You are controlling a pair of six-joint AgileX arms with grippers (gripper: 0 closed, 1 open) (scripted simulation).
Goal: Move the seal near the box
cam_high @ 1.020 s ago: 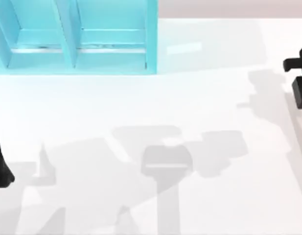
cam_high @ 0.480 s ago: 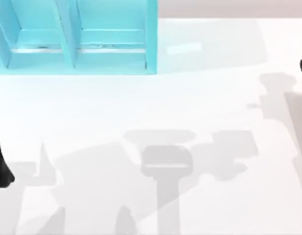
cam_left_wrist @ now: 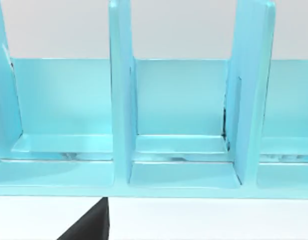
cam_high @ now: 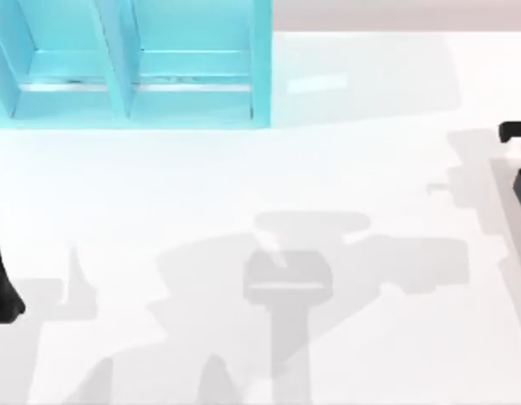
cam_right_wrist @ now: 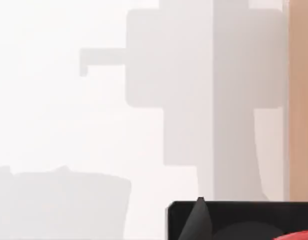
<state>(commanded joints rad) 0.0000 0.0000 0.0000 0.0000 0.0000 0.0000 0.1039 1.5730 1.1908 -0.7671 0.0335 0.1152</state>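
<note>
Right gripper (cam_high: pixel 520 160) back in from right edge, seal (cam_right_wrist: pixel 253 222) beneath

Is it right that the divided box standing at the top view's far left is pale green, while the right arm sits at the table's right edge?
Not quite: the glossy divided box is light blue, not pale green, as the top view shows. It does stand at the far left, and the right arm sits at the white table's right edge.
</note>
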